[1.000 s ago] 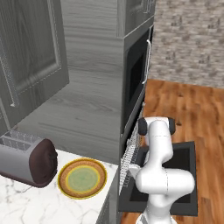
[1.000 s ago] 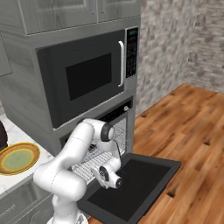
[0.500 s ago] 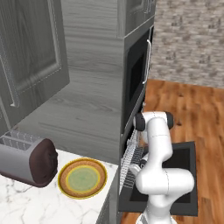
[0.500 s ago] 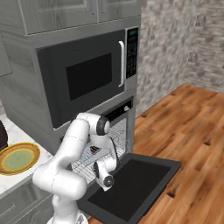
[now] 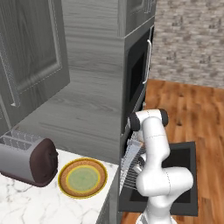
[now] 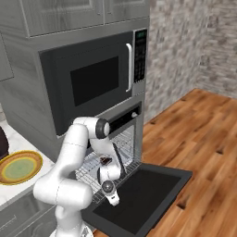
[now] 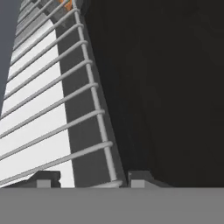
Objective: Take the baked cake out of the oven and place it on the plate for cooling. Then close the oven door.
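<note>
since a second ago we have pulled our hand back and down from the oven mouth, and the wire rack (image 6: 121, 159) has slid further out over the dropped oven door (image 6: 141, 196); in the left base view the rack now juts well clear of the cabinet front, where before it sat closer in. our fingers are still closed around the rack's bar.

in the hand view our gripper (image 7: 92, 180) has its two dark tips standing apart on either side of the rack's edge rail, with the bar between them, so we read the jaws as still holding the rack. the white rack bars (image 7: 57, 109) run away up and to the left, with the black door panel to their right.

in the right base view the baked cake (image 6: 105, 160) sits on the pulled-out rack, a small dark wedge just behind our forearm, inside the oven (image 6: 121, 121) opening below the microwave (image 6: 92, 81).

the plate (image 5: 82, 178) lies flat on the marble counter (image 5: 30, 205), just beside the toaster (image 5: 27, 158) and near the counter's edge toward the oven. the oven door lies fully open and flat above the wooden floor (image 6: 203, 152).
</note>
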Robot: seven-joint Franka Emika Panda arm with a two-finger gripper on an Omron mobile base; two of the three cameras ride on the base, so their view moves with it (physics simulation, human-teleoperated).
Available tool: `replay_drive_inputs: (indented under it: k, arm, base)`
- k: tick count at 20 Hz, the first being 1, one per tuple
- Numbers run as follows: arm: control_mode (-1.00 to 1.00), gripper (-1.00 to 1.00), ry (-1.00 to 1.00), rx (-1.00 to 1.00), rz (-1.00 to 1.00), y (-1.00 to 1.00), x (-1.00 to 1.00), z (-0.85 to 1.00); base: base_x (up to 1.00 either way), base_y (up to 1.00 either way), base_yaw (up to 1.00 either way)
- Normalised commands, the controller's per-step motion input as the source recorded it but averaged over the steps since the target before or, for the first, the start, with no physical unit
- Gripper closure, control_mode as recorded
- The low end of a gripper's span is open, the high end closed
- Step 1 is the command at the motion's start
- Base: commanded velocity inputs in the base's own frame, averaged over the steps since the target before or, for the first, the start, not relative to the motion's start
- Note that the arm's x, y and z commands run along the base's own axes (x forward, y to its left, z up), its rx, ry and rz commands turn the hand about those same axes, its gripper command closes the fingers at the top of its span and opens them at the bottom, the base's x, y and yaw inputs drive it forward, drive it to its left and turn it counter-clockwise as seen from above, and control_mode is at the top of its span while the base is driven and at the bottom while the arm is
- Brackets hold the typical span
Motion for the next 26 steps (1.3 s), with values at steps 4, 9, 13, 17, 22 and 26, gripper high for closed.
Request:
replay_drive_inputs:
  k: [4, 9, 13, 17, 22, 26]
  arm:
    - [-1.0, 1.0, 0.25, -0.2, -0.27, -0.9, 0.13, 0.01]
    - [-1.0, 1.0, 0.25, -0.17, -0.27, -0.97, 0.13, 0.01]
    - [-1.0, 1.0, 0.27, -0.14, -0.26, -1.0, 0.11, 0.0]
    - [-1.0, 1.0, 0.28, -0.1, -0.25, -1.0, 0.05, 0.0]
    - [-1.0, 1.0, 0.29, -0.07, -0.23, -1.0, 0.0, 0.0]
    - [-1.0, -1.0, 0.28, -0.02, -0.18, -0.74, 0.0, 0.09]
  base:
    - [0.0, 0.0, 0.0]
    - [0.0, 0.0, 0.0]
    - [0.0, 0.0, 0.0]
    - [0.0, 0.0, 0.0]
    - [0.0, 0.0, 0.0]
    - [0.0, 0.0, 0.0]
